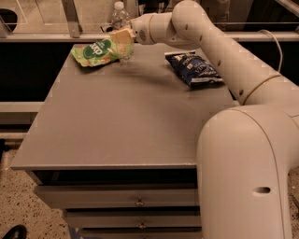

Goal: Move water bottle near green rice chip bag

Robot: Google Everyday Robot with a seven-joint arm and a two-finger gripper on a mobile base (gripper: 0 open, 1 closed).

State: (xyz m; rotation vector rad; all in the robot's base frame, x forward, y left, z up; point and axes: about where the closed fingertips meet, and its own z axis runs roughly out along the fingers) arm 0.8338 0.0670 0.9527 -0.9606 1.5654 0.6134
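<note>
The water bottle (120, 14) is a small clear bottle with a white cap. It stands upright at the table's far edge, right beside the green rice chip bag (96, 51), which lies flat at the far left of the table top. My gripper (122, 36) is at the bottle's middle and covers its label band. The bottle's cap and shoulders show above the gripper, and its base shows below it on the table.
A dark blue snack bag (194, 67) lies at the far right of the grey table (121, 121). My arm stretches over the table's right side. A railing and glass panels run behind the table. Drawers sit under the front edge.
</note>
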